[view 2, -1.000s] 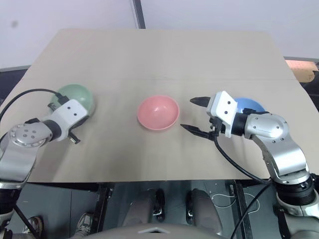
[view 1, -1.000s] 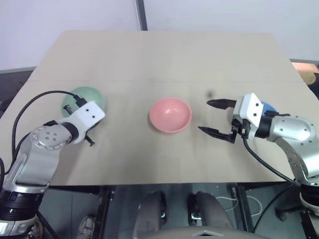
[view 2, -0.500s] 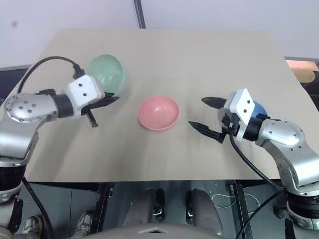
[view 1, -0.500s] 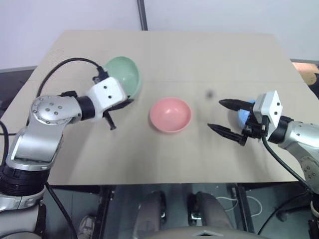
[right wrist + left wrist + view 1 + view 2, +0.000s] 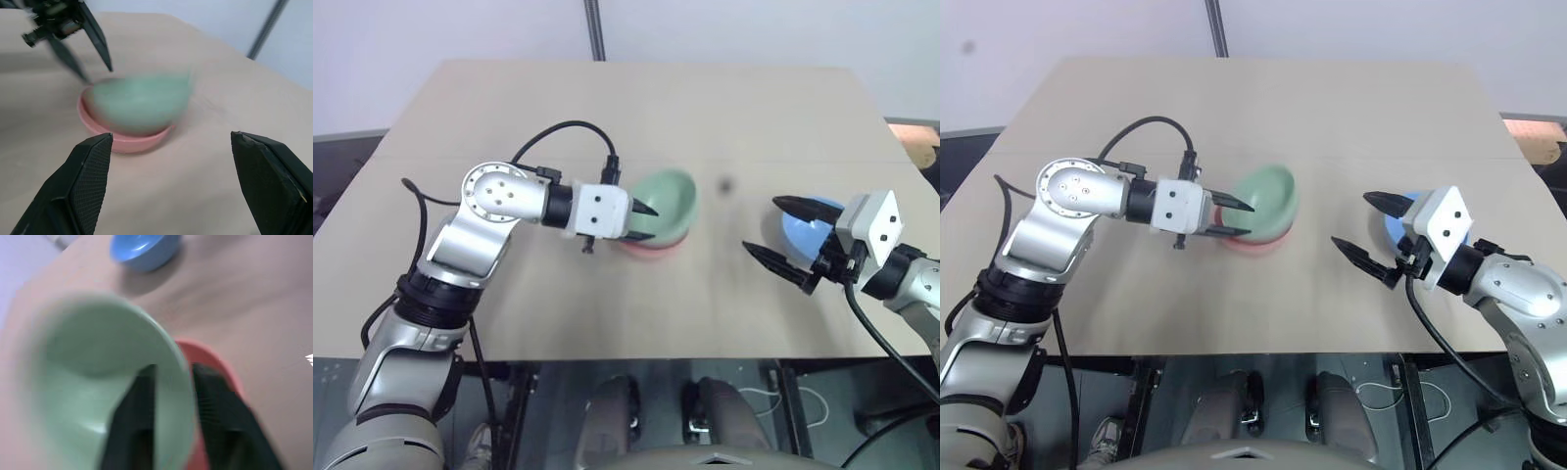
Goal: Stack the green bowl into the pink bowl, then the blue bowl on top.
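Spanning mid-surface, the table [image 5: 636, 108] carried the green bowl [image 5: 668, 201], tilted into the pink bowl [image 5: 646, 249]. Left gripper [image 5: 1240, 219] straddled its rim, fingers parted, seemingly letting go. Blue bowl [image 5: 806, 227] sat towards the right edge, just behind the wide-open right gripper [image 5: 786, 231].

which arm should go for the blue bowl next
Right. The right gripper is open with the blue bowl just behind its fingers, while the left gripper is at the green bowl, tilted over the pink bowl at mid-table.
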Controlling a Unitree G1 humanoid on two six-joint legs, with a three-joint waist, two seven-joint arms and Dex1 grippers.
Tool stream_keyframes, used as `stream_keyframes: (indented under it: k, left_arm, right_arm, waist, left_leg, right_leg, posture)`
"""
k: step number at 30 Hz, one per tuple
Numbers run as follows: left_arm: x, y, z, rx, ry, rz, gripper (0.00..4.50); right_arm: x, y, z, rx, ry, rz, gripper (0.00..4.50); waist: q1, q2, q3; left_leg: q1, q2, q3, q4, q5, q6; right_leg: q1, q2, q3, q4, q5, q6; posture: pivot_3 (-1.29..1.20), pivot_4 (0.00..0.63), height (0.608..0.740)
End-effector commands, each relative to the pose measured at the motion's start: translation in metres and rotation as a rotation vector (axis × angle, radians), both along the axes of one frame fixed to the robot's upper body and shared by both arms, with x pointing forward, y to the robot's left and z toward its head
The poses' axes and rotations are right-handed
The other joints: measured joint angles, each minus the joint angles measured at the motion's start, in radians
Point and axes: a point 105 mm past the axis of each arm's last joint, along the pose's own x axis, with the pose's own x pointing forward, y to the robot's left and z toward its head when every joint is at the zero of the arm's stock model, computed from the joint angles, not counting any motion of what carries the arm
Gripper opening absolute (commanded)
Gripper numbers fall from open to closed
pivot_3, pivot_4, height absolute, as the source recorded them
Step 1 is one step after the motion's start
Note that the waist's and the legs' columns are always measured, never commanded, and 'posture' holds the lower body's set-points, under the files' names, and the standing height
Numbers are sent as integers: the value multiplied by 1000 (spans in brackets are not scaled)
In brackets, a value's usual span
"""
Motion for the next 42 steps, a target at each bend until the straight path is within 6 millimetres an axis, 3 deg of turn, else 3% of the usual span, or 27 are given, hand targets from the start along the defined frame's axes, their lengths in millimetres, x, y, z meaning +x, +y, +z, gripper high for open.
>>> stream_keyframes:
  k: [1, 3, 7, 10, 12, 16, 19, 25, 31, 33, 38, 41, 42]
  left_arm:
    - [1, 1, 15, -45, -23, -23, 3338]
    - [1, 3, 19, -80, -17, -27, 4230]
    - [15, 17, 45, -294, 17, 88, 4230]
    - [29, 33, 48, -384, 72, 237, 4230]
    - [19, 34, 51, -518, 170, 162, 4230]
    - [18, 34, 49, -683, 244, 162, 4230]
    - [0, 31, 39, -697, 398, 51, 4230]
    - [-15, 34, 35, -677, 574, -60, 4389]
    - [-15, 32, 35, -680, 539, -58, 4389]
    - [-16, 31, 33, -681, 539, -55, 4500]
    - [-19, 30, 29, -678, 536, -48, 4500]
    - [-19, 29, 29, -685, 526, -35, 4500]
    - [-19, 30, 29, -692, 521, -28, 4500]
  right_arm:
    - [-6, -3, 9, -16, -55, -33, 4173]
    - [-6, -6, 7, -22, -53, -55, 4173]
    - [4, -24, -7, -79, -25, -182, 4173]
    - [13, -47, -24, -134, 36, -316, 4173]
    - [18, -62, -35, -163, 69, -400, 4173]
    - [22, -74, -47, -173, 134, -469, 4173]
    - [31, -87, -61, -204, 209, -581, 4173]
    - [38, -83, -68, -153, 280, -606, 4173]
    - [46, -80, -71, -202, 267, -599, 4173]
    - [48, -79, -71, -212, 258, -594, 3411]
    - [52, -78, -72, -239, 243, -570, 917]
    - [55, -77, -72, -265, 225, -557, 43]
    - [56, -76, -72, -268, 221, -551, 43]
  waist:
    - [0, 0, 0]
    - [0, 0, 0]
    - [2, 0, 0]
    - [1, 0, 0]
    - [1, 0, 0]
    - [2, 0, 0]
    - [-2, 0, 0]
    - [-11, 0, 0]
    - [-12, 0, 0]
    - [-13, 0, 0]
    - [-14, 0, 0]
    - [-14, 0, 0]
    - [-14, 0, 0]
  left_leg:
    - [0, 0, 0, 0, 0, 0]
    - [0, 0, 0, 0, 0, 0]
    - [0, 0, 0, 1, 0, 0]
    - [0, 0, 0, 1, 0, 0]
    - [0, 0, 0, 2, 0, 0]
    - [0, 0, 0, 2, 0, 0]
    - [1, 0, 0, 2, 0, 0]
    - [1, 0, 0, 2, 1, -1]
    - [0, 0, -1, 2, 0, 0]
    - [0, 0, -1, 2, 0, 0]
    - [0, 0, 0, 1, 0, 0]
    - [0, 0, 0, 2, 0, 0]
    - [0, 0, 0, 2, 0, 0]
  right_leg:
    - [0, 0, 0, 0, 0, 0]
    - [0, 0, 0, 0, 0, 0]
    - [0, 0, 0, 0, 0, 0]
    - [0, 0, 0, 1, 0, 0]
    - [0, 0, 0, 1, 0, 1]
    - [1, 0, 0, 0, 0, 1]
    - [1, 0, 0, 1, 0, 0]
    - [1, 0, 0, 2, 0, 0]
    - [1, 0, 0, 1, 0, 0]
    - [1, 0, 0, 1, 0, 0]
    - [1, 0, 0, 1, 0, 0]
    - [1, 0, 0, 1, 0, 0]
    - [1, 0, 0, 1, 0, 0]
  posture:
    - [0, 150, 740]
    - [0, 150, 740]
    - [0, 150, 740]
    - [0, 150, 740]
    - [0, 150, 740]
    - [0, 150, 740]
    - [0, 150, 740]
    - [0, 150, 740]
    - [0, 150, 740]
    - [0, 150, 740]
    - [0, 150, 740]
    - [0, 150, 740]
    - [0, 150, 740]
